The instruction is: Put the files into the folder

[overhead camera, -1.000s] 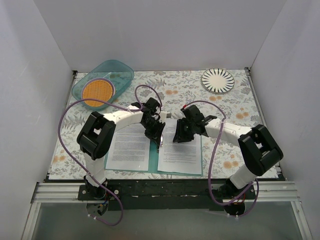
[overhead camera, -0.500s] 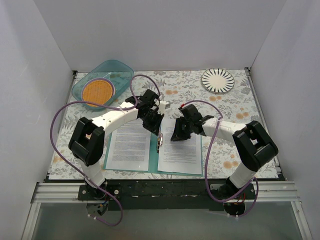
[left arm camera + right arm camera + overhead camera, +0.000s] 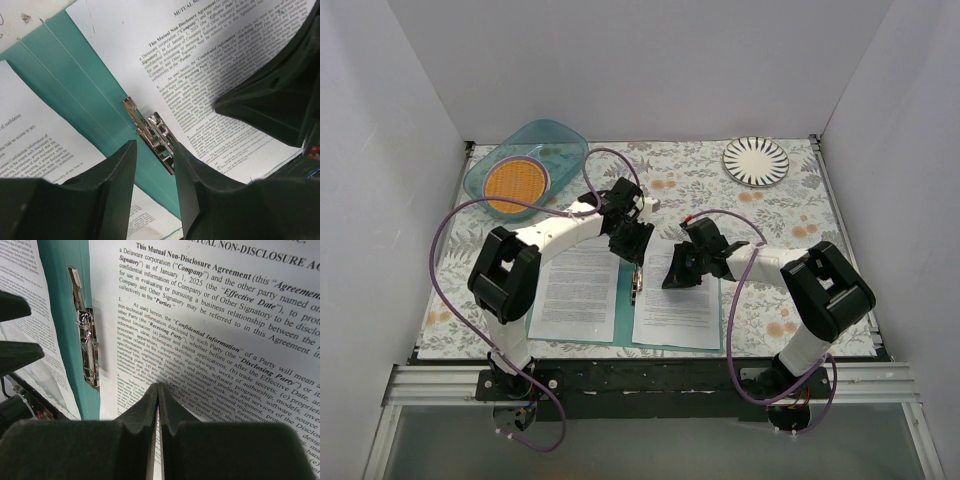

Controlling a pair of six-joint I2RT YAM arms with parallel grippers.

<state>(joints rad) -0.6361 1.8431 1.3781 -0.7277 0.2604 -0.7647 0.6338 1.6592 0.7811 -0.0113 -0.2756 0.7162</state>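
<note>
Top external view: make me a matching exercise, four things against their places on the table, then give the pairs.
Things:
1 bowl
2 plate
3 folder
4 clip

Places:
A far right corner
B near edge, centre, lying open
C far left corner
D on the folder's spine, between the two sheets

Pairs: 1-C; 2-A; 3-B; 4-D

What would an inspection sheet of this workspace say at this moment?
Surface: flowered tablecloth, lying flat.
Job's things: thin teal folder open; left white printed sheet and right white printed sheet on its halves; small metal clip at spine.
Clutter: translucent teal bowl holding orange woven disc, back left; striped white plate, back right.
Pincers: left pincer open above clip; right pincer shut over right sheet.
Cables: purple cables loop off both arms.
Surroundings: plain white walls.
</note>
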